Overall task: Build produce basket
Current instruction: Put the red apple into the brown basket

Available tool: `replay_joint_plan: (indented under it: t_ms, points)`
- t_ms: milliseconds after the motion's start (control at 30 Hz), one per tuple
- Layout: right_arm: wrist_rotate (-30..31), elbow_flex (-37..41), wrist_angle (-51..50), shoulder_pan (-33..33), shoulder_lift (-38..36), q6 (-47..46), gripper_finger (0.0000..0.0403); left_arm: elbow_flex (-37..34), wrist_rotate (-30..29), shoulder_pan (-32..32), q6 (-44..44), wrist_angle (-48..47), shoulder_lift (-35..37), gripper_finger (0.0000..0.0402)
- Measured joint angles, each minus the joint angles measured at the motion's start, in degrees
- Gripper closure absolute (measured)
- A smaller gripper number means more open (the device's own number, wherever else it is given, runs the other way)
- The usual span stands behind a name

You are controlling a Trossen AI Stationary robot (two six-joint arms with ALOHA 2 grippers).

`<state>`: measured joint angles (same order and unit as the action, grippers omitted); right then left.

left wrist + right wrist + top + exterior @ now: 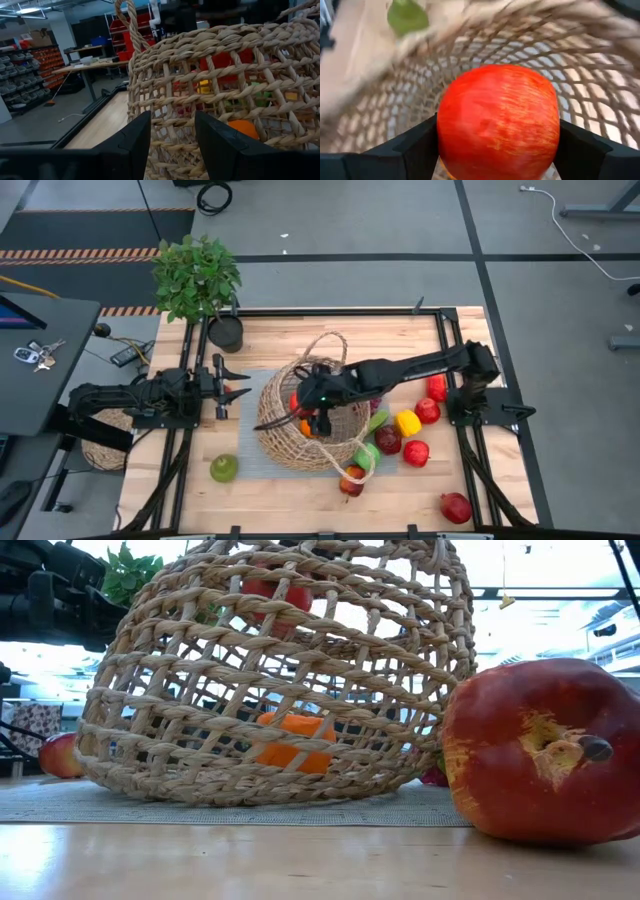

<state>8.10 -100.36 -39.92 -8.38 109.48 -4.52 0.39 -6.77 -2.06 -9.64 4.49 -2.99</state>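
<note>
The basket (300,425) stands upright on a grey mat (250,465), mouth up. An orange (290,745) rests inside on its bottom. My right gripper (305,405) reaches into the mouth, shut on a red apple (497,122), which also shows through the weave (272,592). More produce lies on the table right of the basket, among it a yellow pepper (407,422) and red apples (428,410). A green apple (223,468) lies near left. My left gripper (232,383) waits at the table's left, open and level, fingers pointing at the basket's wall (200,100). My right gripper pinches the red apple between its two fingers, one on each opposite side (442,135). The fingers slant down from the table's right into the basket's mouth. The apple is held up inside the basket, above the orange.
A potted plant (195,275) stands at the far left corner. A pomegranate (455,506) lies near the front right, and a red apple (545,750) in front of the basket. A smaller wicker object (105,445) sits off the table's left edge. Bare wood shows near left.
</note>
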Motion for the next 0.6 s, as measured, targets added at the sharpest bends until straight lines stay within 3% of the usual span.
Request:
replay_joint_plan:
  t_ms: [200,400,600]
  points:
    - [-3.7,0.2,-1.0,1.3,3.1,3.2,0.0075,0.0,0.0,0.0,0.0,0.1,0.0,0.0241]
    - [-3.0,0.3,-2.4,2.5,5.0,3.0,0.0069,0.0,0.0,0.0,0.0,0.0,0.0,0.0241]
    - [-2.8,0.3,-2.3,2.6,4.6,0.6,0.0035,0.0,0.0,0.0,0.0,0.0,0.0,0.0241]
